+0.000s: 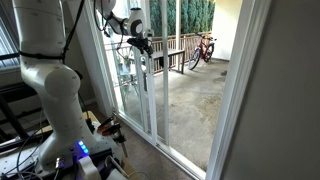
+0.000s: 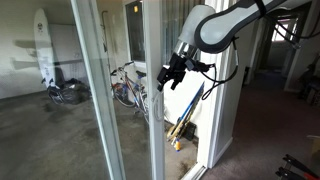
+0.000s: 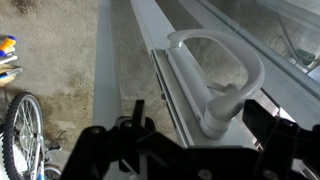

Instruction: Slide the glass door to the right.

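Observation:
The glass door point(image 1: 147, 95) is a tall clear panel in a narrow white frame, and it shows in both exterior views point(image 2: 154, 125). Its white D-shaped handle point(image 3: 240, 62) sits on the vertical stile point(image 3: 150, 30). My gripper point(image 1: 141, 44) is up against that stile at handle height in both exterior views point(image 2: 168, 74). In the wrist view my gripper point(image 3: 198, 112) is open. Its two black fingers stand on either side of the handle's near post, which is closer to the right-hand finger. I cannot tell whether a finger touches it.
A wide white jamb point(image 1: 238, 90) stands beside the opening onto a concrete patio. Outside are bicycles point(image 1: 203, 48), point(image 2: 128, 88), a wooden bench point(image 1: 172, 52) and a surfboard point(image 2: 42, 45). The robot's white base point(image 1: 61, 151) and cables are inside.

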Robot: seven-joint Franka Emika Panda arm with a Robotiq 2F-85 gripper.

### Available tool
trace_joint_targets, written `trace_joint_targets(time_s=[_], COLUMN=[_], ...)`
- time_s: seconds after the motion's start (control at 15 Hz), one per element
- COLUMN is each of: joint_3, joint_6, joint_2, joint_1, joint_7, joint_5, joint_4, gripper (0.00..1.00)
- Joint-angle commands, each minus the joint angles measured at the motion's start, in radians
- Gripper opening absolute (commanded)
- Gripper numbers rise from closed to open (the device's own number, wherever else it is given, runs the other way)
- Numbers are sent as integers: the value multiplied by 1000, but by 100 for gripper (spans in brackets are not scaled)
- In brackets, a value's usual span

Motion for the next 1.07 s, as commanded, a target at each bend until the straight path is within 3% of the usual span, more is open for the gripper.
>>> trace_joint_targets(time_s=[0.0, 0.6, 1.0], joint_3=[4, 5, -45], joint_6=[73, 78, 29], joint_2=[11, 50, 28], joint_1=[-1, -20, -20], joint_7=[-10, -15, 38], joint_5=[21, 98, 57], joint_4=[-25, -4, -19], gripper=[100, 100, 100])
